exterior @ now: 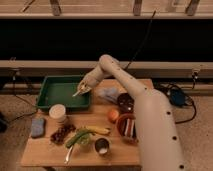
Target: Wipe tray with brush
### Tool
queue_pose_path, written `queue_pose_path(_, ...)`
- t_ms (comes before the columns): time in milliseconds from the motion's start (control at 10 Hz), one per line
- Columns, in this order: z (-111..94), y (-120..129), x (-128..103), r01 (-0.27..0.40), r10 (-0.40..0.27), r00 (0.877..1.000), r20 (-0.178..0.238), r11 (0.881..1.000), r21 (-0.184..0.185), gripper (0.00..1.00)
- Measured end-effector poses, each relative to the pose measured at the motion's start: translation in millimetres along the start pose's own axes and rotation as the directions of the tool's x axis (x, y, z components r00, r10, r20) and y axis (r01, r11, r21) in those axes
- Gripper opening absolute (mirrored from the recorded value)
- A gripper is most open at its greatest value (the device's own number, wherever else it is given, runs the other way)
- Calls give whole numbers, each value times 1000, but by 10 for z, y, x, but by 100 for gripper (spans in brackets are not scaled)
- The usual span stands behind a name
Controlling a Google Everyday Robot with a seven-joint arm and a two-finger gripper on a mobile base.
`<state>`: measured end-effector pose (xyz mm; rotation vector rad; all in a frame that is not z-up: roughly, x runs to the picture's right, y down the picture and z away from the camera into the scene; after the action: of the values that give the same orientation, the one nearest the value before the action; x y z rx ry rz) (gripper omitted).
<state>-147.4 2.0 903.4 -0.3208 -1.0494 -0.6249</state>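
A large green tray (56,92) lies at the back left of the wooden table. My arm reaches in from the right and bends down over the tray's right front part. My gripper (83,90) hangs there, some way above the tray floor near its right rim. It is shut on a slim pale brush (78,93), whose light end sticks out to the lower left and touches or nearly touches the tray floor. Most of the handle is hidden in the gripper.
In front of the tray stand a white cup (57,112), a blue sponge (37,126), dark grapes (62,134), a green vegetable (76,137), a banana (98,130) and a metal cup (102,146). An orange (113,115), two brown bowls (124,102) and a pale cloth (107,93) lie right of the tray.
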Motion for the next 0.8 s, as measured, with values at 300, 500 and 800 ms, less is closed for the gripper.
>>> queue_pose_path(300,184,-286,9,26,-26,999,19,1000,-5,0)
queue_pose_path(500,461,-598,-76,58,-57,997,48,998,-9,0)
queue_pose_path(800,856,-950,-317,135,-131,984,118,990,-28,0)
